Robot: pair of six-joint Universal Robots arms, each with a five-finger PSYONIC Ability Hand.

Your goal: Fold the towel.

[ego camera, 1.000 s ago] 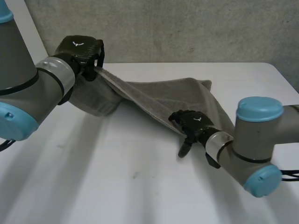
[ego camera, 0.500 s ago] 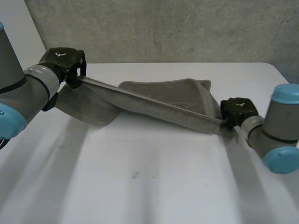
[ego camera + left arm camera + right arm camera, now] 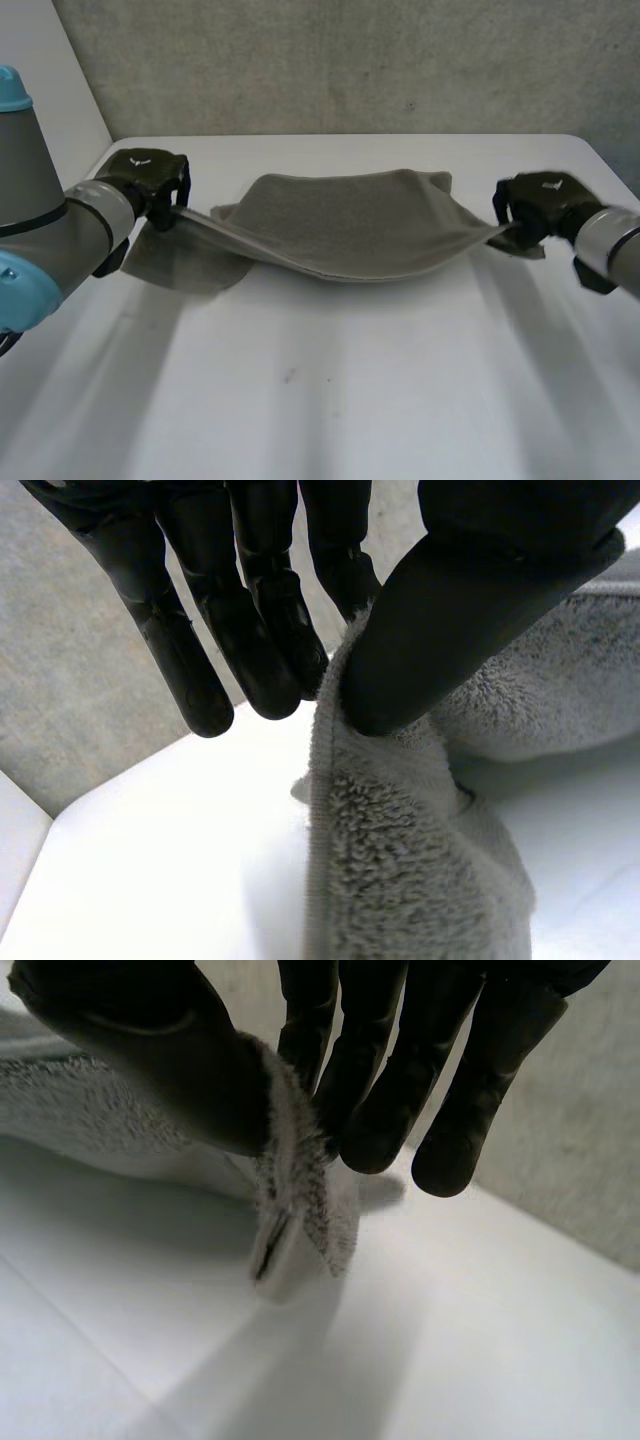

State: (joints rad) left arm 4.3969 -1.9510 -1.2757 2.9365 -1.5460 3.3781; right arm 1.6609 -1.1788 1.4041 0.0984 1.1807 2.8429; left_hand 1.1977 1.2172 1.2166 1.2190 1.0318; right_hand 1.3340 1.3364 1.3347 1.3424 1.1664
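Pinching opposite ends, the left robot hand (image 3: 150, 176) and right robot hand (image 3: 541, 200) hold the sagging towel (image 3: 350, 226).

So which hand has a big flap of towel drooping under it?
The left hand; the right hand pinches the towel at its corner.

The setting was a robotics test station of the laboratory or workshop type. The evidence was as follows. A bare white table (image 3: 320, 400) served as the work surface. A rough, unpainted grey wall (image 3: 350, 60) of concrete appearance stood directly behind it. Two machine arms with grey joints, the left arm (image 3: 40, 200) showing a light-blue cap and the right arm (image 3: 610, 245), reached over the table. A plain grey towel (image 3: 350, 225) was the work piece.
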